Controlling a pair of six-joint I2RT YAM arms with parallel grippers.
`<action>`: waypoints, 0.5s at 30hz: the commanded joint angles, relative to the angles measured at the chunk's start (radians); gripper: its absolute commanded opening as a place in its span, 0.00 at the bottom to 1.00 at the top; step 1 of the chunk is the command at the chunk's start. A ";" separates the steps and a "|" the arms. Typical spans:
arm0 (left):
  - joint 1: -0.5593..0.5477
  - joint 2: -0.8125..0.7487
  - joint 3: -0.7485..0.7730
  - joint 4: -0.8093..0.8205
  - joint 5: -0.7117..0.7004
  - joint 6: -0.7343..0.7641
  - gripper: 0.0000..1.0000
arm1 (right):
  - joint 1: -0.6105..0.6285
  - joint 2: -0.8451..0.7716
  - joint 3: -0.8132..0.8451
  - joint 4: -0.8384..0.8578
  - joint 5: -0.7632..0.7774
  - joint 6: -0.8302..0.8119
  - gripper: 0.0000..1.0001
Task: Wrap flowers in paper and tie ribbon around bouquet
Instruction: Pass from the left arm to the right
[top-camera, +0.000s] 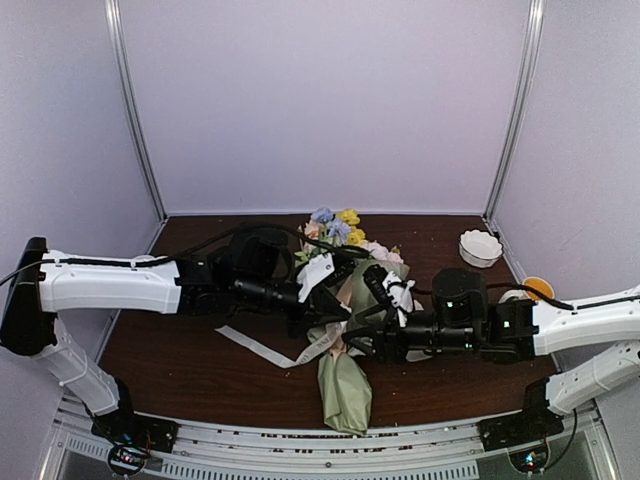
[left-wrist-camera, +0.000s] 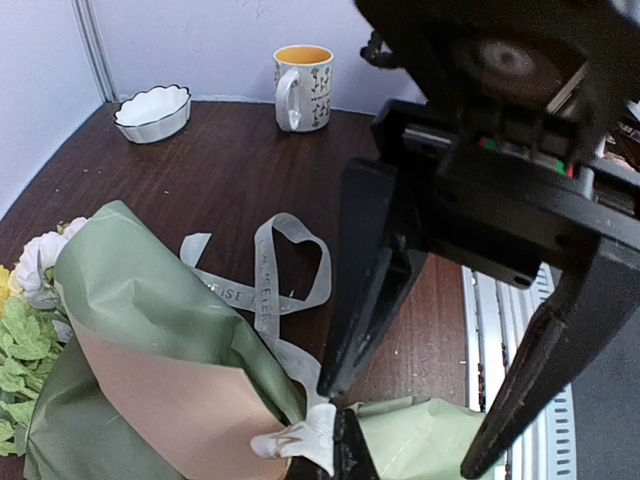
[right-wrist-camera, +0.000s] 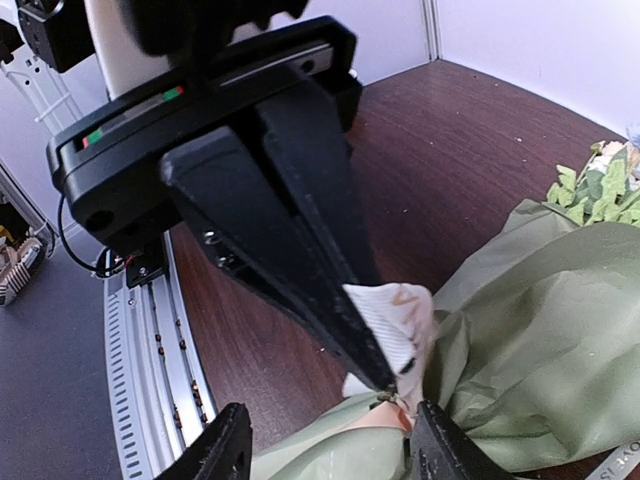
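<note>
Pale lilac-white walls, aluminium corner posts, dark brown wooden table

Reaches inward with white-and-black left arm, black two-finger left gripper pinched tight on cream-white satin ribbon; faces it with right arm, right gripper half open
</note>
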 joint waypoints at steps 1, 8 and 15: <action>-0.002 0.003 -0.032 0.145 0.063 -0.063 0.00 | 0.043 0.036 -0.039 0.147 0.063 0.021 0.55; -0.002 -0.040 -0.102 0.228 0.086 -0.100 0.00 | 0.044 0.119 -0.057 0.239 0.093 0.001 0.53; -0.002 -0.028 -0.117 0.258 0.120 -0.131 0.00 | 0.045 0.141 -0.085 0.274 0.143 0.010 0.45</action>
